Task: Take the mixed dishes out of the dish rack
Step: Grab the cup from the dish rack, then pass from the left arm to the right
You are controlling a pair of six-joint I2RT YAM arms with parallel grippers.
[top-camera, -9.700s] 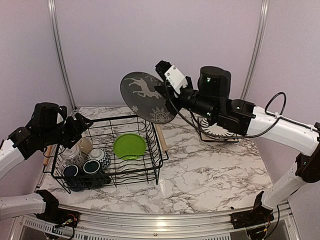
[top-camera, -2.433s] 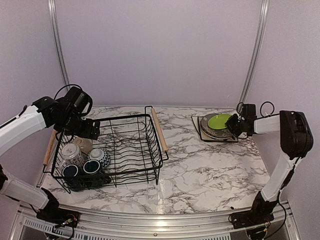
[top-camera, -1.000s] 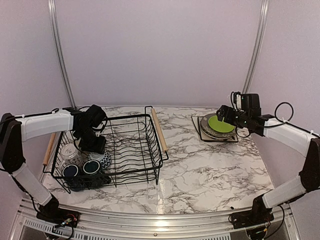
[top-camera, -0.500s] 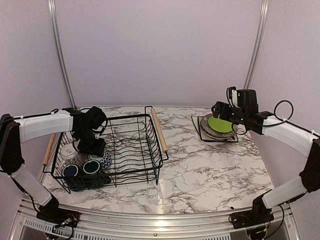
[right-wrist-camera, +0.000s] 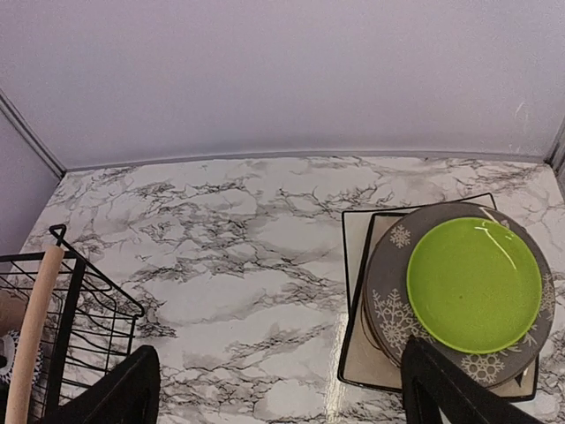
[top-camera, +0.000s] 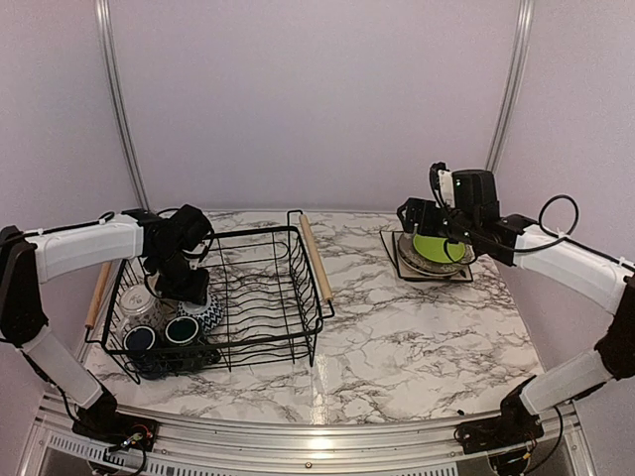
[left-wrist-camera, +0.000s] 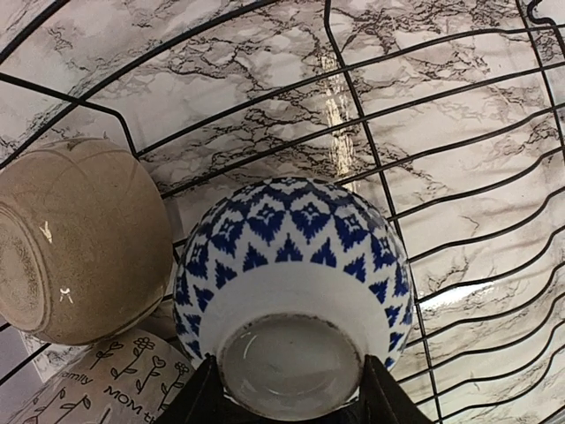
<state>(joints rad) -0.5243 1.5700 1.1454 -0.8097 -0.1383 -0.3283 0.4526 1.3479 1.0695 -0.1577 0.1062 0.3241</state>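
1. Risen off the lime-green plate (right-wrist-camera: 474, 284), your right gripper (right-wrist-camera: 282, 397) hangs open, empty.
2. Your left gripper (left-wrist-camera: 291, 402) straddles the patterned bowl's (left-wrist-camera: 291, 265) base in the dish rack (top-camera: 238, 234); I cannot tell whether it grips.
3. Squeeze squarely, lift straight, clear of the tan mug (left-wrist-camera: 79, 238).

You are looking at a robot test cell in a lab, not a real kitchen. Bare lilac walls (top-camera: 317, 99) box in a marble-patterned worktop (top-camera: 397, 337), with aluminium posts (top-camera: 117, 109) rising at 11 and 1 o'clock. A metal rail (top-camera: 317, 438) runs along the 6 o'clock edge, where two white arms (top-camera: 84, 248) are bolted. The household things on it are a dish rack (top-camera: 316, 256) at 9 o'clock and stacked plates (right-wrist-camera: 459, 291) at 2 o'clock.
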